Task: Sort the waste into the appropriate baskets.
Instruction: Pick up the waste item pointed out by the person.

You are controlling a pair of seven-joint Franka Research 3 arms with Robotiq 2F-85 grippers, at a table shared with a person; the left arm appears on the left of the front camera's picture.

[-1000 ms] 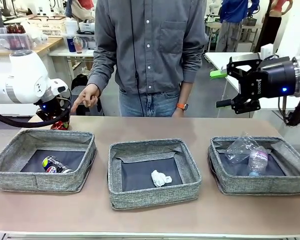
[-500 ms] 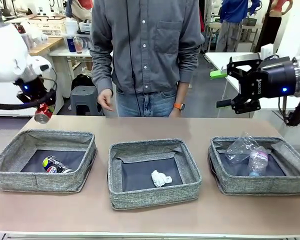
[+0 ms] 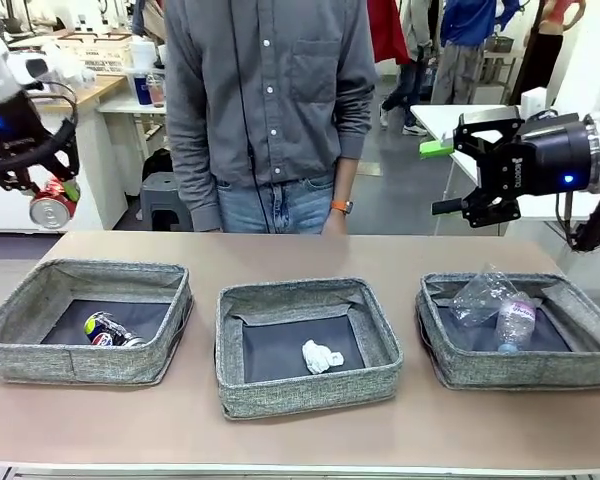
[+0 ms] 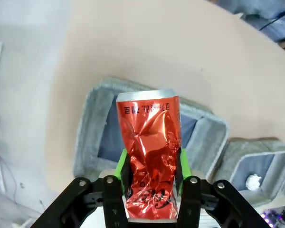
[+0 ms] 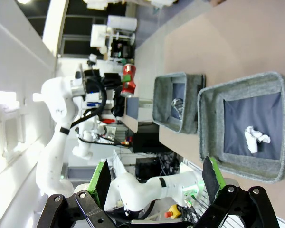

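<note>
Nearly done: dark-silver can [image 3: 110, 330] in left basket [image 3: 20, 345], tissue [image 3: 322, 356] in middle basket [image 3: 310, 390], bottle [image 3: 515, 322] and cup [image 3: 477, 297] in right basket [image 3: 580, 365]; left gripper [image 3: 42, 195] pinching the crushed red can [image 4: 151, 173] above far-left table edge, still to drop; right gripper [image 3: 450, 175] spread, idle.

3 grey baskets: left [image 3: 40, 360], middle [image 3: 305, 395], right [image 3: 460, 370]. 2 crushed cans: 1 red can [image 3: 52, 208], 1 dark-silver can [image 3: 110, 330]. 1 crumpled tissue [image 3: 322, 356], 1 plastic bottle [image 3: 514, 322], 1 clear cup [image 3: 478, 297]. 2 end effectors: left [image 3: 42, 192], right [image 3: 446, 178]. 1 person [image 3: 270, 100] at the table.
</note>
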